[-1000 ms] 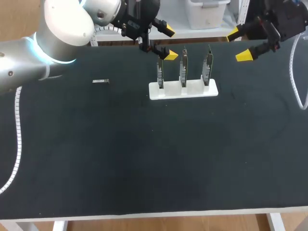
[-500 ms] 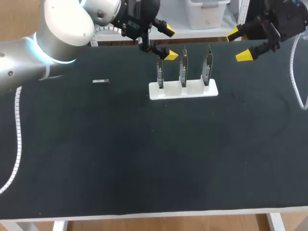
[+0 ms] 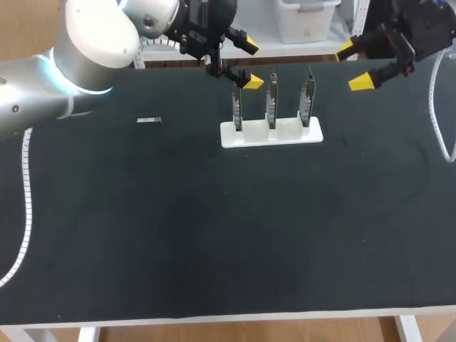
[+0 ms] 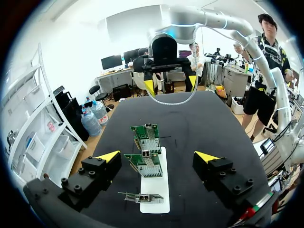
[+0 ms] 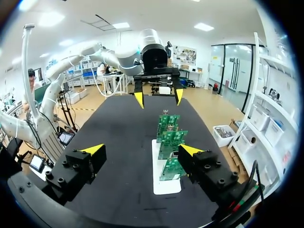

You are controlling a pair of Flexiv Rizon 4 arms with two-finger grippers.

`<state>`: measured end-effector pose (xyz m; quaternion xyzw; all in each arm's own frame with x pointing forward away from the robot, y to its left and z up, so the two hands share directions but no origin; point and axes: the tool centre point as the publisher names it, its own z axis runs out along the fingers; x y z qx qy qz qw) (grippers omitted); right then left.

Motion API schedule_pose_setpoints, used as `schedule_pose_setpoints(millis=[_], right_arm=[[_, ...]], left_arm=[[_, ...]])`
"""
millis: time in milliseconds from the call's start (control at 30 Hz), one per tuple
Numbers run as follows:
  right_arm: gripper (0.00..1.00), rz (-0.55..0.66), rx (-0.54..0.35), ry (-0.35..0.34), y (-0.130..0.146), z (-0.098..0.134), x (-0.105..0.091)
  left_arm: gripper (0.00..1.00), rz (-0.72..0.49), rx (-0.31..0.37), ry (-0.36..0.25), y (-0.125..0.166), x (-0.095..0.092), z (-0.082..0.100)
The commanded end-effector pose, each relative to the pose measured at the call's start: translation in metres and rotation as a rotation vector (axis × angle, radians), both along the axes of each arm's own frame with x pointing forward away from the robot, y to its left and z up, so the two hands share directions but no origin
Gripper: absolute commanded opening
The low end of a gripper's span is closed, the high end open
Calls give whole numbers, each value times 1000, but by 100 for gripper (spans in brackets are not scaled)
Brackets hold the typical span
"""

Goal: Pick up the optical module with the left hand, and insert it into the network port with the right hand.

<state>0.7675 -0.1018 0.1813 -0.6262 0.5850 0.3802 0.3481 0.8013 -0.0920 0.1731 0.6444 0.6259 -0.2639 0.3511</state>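
The optical module (image 3: 149, 120), a small grey metal bar, lies flat on the black table (image 3: 214, 235) at the back left. It does not show in either wrist view. Three upright green network cards (image 3: 271, 100) stand in a white holder (image 3: 271, 134) at the back middle. My left gripper (image 3: 250, 64) hangs open just above and behind the leftmost card (image 3: 237, 107), well to the right of the module. My right gripper (image 3: 354, 66) is open and empty above the table, to the right of the cards. In each wrist view the cards (image 4: 145, 161) (image 5: 168, 137) stand ahead of the open fingers.
White cables hang along both arms at the table's left (image 3: 27, 206) and right (image 3: 436, 121) sides. The holder (image 4: 154, 187) (image 5: 164, 183) lies between the two grippers; each wrist view shows the other gripper (image 4: 169, 84) (image 5: 159, 97) facing it across the cards.
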Motion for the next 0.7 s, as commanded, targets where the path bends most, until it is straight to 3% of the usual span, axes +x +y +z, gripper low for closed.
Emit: schedule_pose_setpoints(millis=[33,700], right_arm=[[100,10,-9,-15,1,6,4],[100,51,3,1,-1,0,21]], left_arm=[[100,3,4,1,0,-1,1],[100,3,4,1,0,-1,1]])
